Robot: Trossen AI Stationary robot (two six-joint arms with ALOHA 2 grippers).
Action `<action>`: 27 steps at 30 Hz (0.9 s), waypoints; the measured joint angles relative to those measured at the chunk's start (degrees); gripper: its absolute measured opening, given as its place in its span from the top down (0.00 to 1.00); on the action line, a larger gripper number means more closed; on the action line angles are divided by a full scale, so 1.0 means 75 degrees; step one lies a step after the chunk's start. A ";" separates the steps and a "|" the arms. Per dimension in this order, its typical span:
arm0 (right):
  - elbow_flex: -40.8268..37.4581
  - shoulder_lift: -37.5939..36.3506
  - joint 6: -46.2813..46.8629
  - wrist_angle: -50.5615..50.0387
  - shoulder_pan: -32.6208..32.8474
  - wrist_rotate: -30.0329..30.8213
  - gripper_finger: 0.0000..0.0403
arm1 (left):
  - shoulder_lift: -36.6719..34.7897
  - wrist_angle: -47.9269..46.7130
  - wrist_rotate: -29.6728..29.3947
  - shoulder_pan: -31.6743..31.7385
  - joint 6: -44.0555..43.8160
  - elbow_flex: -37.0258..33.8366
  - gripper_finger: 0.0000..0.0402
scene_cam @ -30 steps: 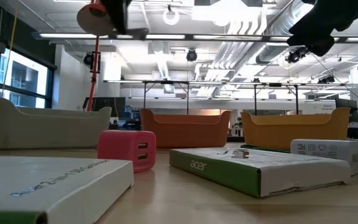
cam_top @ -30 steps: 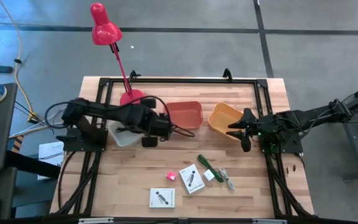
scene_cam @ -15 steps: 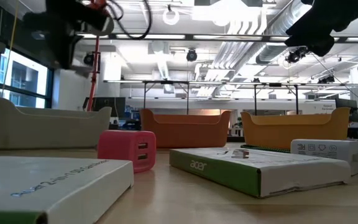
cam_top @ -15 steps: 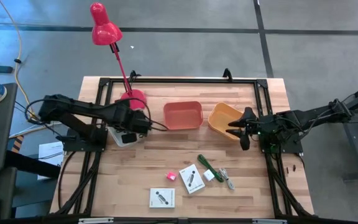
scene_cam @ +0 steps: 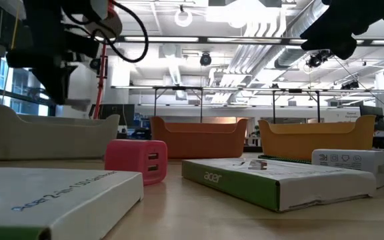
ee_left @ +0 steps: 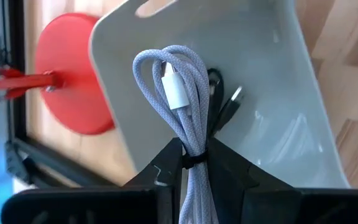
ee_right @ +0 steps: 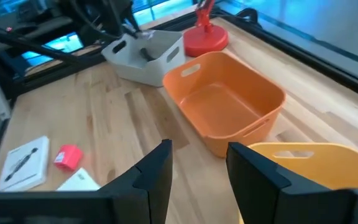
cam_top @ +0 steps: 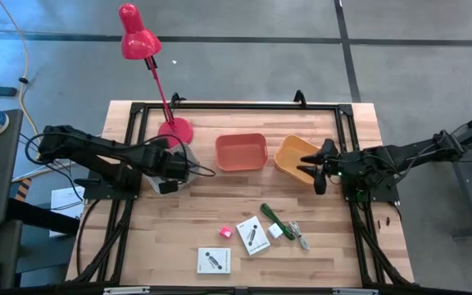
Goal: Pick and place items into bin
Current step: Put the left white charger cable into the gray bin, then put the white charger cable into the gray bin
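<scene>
My left gripper (cam_top: 170,172) hangs over the white bin (ee_left: 266,87) at the table's left, shut on a coiled pale braided cable (ee_left: 179,93) with a white plug. A black cable (ee_left: 224,107) lies in that bin. My right gripper (ee_right: 197,165) waits open above the yellow bin (cam_top: 295,156). Lying flat on the near table are two white cards (cam_top: 252,235) (cam_top: 215,260), a pink block (cam_top: 225,233), a bundled green cable (cam_top: 275,220), a small white block (cam_top: 276,231) and a grey cable (cam_top: 300,236). My left gripper pinches the pale cable coil between its two fingers at the black tie band (ee_left: 191,163), near one end of the coil. The fingers point down from above. The coil's looped end and white plug (ee_left: 176,90) reach past the fingertips, lifted clear over the white bin's inside.
A red-orange bin (cam_top: 242,151) sits between the white and yellow bins. A red desk lamp's base (cam_top: 175,129) stands just beyond the white bin, and its stem leans over the far edge. A black metal frame (cam_top: 236,105) borders the table.
My left gripper, holding the coil, has drawn back from beside the red-orange bin toward the table's left and has come down over the white bin. The right arm has kept nearly still.
</scene>
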 joint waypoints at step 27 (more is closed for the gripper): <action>0.0000 0.0285 0.0578 0.0193 0.0003 -0.0544 0.65 | 0.0067 0.0178 0.0263 -0.0001 0.0772 0.0102 0.55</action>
